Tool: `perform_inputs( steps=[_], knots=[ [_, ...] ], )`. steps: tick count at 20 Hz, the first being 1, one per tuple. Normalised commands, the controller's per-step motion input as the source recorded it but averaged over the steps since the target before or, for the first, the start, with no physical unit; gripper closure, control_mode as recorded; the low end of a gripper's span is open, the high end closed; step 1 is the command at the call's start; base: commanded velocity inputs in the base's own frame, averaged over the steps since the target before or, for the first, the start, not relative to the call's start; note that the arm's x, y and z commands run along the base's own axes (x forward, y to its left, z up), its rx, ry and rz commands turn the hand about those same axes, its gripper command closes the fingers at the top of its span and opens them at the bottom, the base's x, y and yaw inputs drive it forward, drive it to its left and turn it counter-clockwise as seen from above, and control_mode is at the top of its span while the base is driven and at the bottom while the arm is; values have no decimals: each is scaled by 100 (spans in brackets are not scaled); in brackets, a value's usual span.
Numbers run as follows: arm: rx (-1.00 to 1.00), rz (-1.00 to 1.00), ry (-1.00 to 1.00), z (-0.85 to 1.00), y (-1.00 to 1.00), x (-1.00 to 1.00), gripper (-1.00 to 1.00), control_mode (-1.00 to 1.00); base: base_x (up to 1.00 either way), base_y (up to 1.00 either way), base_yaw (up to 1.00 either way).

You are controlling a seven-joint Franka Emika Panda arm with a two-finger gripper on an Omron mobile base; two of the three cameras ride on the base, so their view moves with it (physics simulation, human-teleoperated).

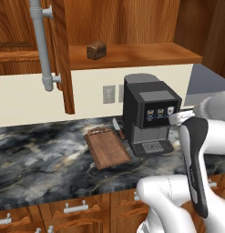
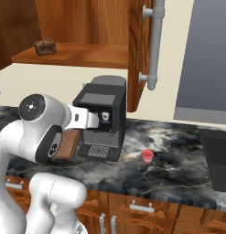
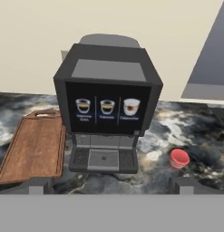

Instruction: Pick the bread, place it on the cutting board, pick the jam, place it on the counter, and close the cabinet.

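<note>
Hiding part of cutting board (image 2: 68, 142), arm fronts it; gripper (image 3: 111, 185) open, tips barely visible.

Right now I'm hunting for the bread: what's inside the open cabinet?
The bread sits alone on the cabinet shelf, toward its left. The open door hides the shelf's left end in the left base view.

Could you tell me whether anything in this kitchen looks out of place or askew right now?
Two things stand out. The cutting board lies at an angle on the counter rather than square to its edge, and the cabinet door hangs open, leaving the bread exposed on its shelf. Nothing looks spilled or damaged.
</note>
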Motion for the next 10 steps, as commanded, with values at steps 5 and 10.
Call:
perform_inputs(
  steps=[5, 10],
  knots=[
    [0, 0, 0, 37, 2, -3, -100, -100, 0, 0, 0],
    [0, 0, 0, 41, 11, -1, -100, -100, 0, 0, 0]
  ],
)
